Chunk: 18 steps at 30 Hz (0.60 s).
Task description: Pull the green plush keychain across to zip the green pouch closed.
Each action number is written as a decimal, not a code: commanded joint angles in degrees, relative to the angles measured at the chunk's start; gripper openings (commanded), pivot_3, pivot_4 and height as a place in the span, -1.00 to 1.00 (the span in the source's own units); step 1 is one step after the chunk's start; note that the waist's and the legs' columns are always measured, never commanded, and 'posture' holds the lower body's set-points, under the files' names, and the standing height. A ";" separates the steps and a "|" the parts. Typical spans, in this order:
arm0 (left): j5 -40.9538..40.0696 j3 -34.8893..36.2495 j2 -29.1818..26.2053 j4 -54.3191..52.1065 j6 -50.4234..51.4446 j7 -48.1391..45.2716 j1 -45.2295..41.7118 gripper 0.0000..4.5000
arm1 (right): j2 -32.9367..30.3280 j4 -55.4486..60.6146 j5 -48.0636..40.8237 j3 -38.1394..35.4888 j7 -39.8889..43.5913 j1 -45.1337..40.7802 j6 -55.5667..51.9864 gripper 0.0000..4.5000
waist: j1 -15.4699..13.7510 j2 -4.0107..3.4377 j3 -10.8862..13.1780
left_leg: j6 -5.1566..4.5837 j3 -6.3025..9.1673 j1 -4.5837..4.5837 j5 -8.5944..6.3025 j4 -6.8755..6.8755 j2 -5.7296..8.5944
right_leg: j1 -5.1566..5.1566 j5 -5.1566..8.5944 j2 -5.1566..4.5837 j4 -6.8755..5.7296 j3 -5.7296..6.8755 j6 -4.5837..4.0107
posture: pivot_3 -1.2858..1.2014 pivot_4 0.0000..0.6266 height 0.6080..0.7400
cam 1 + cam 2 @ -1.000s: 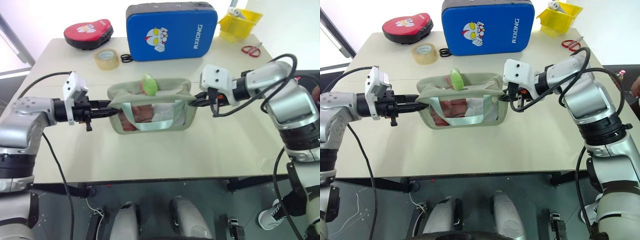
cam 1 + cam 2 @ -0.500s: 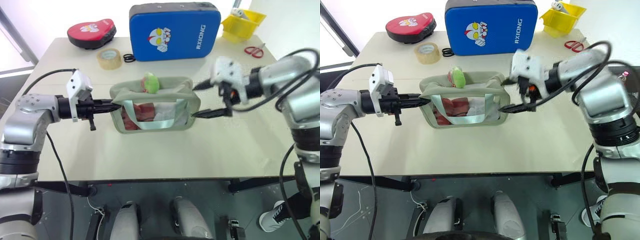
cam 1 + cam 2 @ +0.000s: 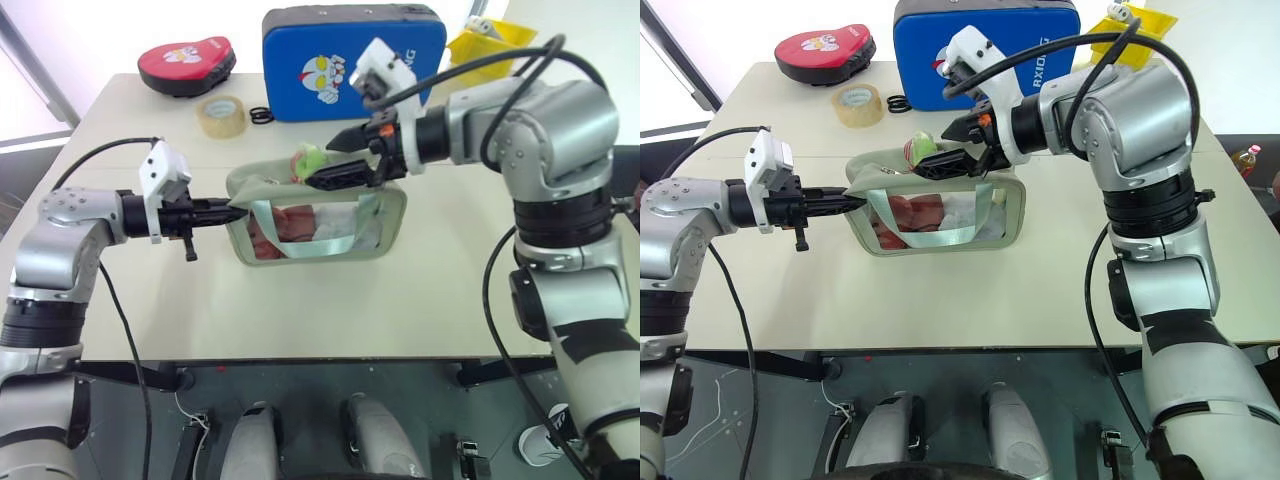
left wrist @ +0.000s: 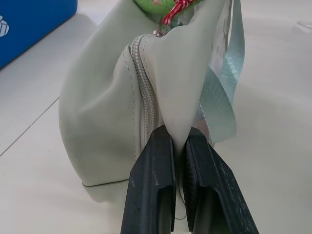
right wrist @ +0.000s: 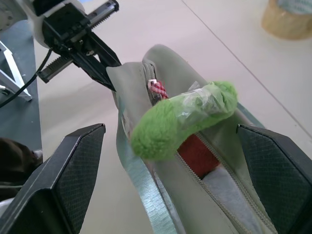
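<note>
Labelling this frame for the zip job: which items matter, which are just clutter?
In play:
- green pouch, one end pinched by the shut left tool
- green plush keychain at the zipper, between the fingers of the open right tool

Lying about:
- blue case
- red pad
- tape roll
- yellow bin

Head stereo pair steeply down over table (image 3: 450,290); wrist cameras close on green pouch (image 4: 112,97).

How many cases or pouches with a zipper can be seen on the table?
2. The green pouch sits mid-table, its end pinched by the left gripper. The blue cartoon-printed case stands at the far edge. The red case beside it shows no visible zipper.
</note>
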State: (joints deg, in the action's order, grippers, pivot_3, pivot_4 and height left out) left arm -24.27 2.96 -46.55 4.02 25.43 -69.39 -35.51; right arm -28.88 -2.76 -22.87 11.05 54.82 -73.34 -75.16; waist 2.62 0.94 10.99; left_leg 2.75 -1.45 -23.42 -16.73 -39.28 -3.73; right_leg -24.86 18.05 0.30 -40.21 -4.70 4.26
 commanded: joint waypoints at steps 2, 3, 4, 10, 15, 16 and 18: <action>0.30 0.16 -0.20 -1.23 -0.68 0.36 0.31 -1.00 | 1.54 0.47 -0.99 -0.22 -2.50 -2.32 -0.75 0.37 | 0.03 0.00 0.00 | 0.00 0.00 0.00 0.00 0.00 0.00 | 0.00 0.00 0.00 -0.01 0.00 0.00 | 0.03 -0.52 0.96; 0.28 0.12 -0.22 -1.25 -0.71 0.31 0.32 -1.00 | 1.82 0.39 -1.12 -0.36 -3.02 -2.30 -0.88 0.18 | 0.01 0.00 0.00 | 0.00 0.00 0.00 0.00 0.00 0.00 | 0.00 0.00 0.00 -0.01 0.00 0.00 | 0.03 -0.52 0.96; 0.27 0.09 -0.24 -1.25 -0.73 0.28 0.33 -1.00 | 2.03 0.31 -1.35 -0.54 -3.43 -2.30 -1.08 -0.09 | 0.00 0.00 0.00 | 0.00 0.00 0.00 0.00 0.00 0.00 | 0.00 0.00 0.00 -0.01 0.00 0.00 | 0.03 -0.52 0.96; 0.55 -0.17 -0.21 -1.03 -0.84 0.39 0.22 -1.00 | 2.40 0.39 -2.59 -1.46 -5.14 -2.00 -1.75 -0.99 | 0.01 0.00 0.00 | 0.00 0.00 0.00 0.00 0.00 0.00 | 0.00 0.00 0.00 0.00 0.00 0.00 | 0.03 -0.52 0.96; 1.00 -0.57 -0.05 -0.59 -1.21 0.58 0.43 -1.00 | 0.92 1.18 -3.93 -2.88 -5.49 -1.33 -1.25 -0.99 | -0.02 0.00 0.00 | 0.00 0.00 -0.01 0.00 0.00 0.00 | 0.00 0.00 0.00 0.00 0.00 0.00 | 0.03 -0.52 0.96; 1.06 -0.55 -0.05 -0.48 -1.20 0.70 0.53 -1.00 | 0.17 1.20 -4.13 -3.06 -5.22 -1.28 -0.80 -0.99 | -0.02 0.00 0.00 | 0.00 0.00 -0.01 0.00 0.00 0.00 | 0.00 0.00 0.00 0.00 0.00 0.00 | 0.03 -0.52 0.96; 0.90 -0.26 -0.02 -0.74 -0.68 1.28 1.03 -1.00 | -2.74 1.13 -3.65 -3.51 -4.59 -0.81 1.26 -0.99 | -0.06 0.00 0.00 | 0.00 -0.01 -0.01 0.00 0.00 0.00 | 0.00 0.00 0.00 0.01 0.00 0.00 | 0.03 -0.52 0.96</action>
State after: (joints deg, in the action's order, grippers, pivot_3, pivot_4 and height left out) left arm -23.89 2.74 -46.19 3.99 24.81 -68.46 -35.37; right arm -29.58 -3.02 -26.22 10.23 49.74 -73.32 -75.93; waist 2.56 0.94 10.99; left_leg 2.74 -1.46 -23.43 -16.73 -39.28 -3.73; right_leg -24.86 18.05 0.29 -40.20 -4.70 4.26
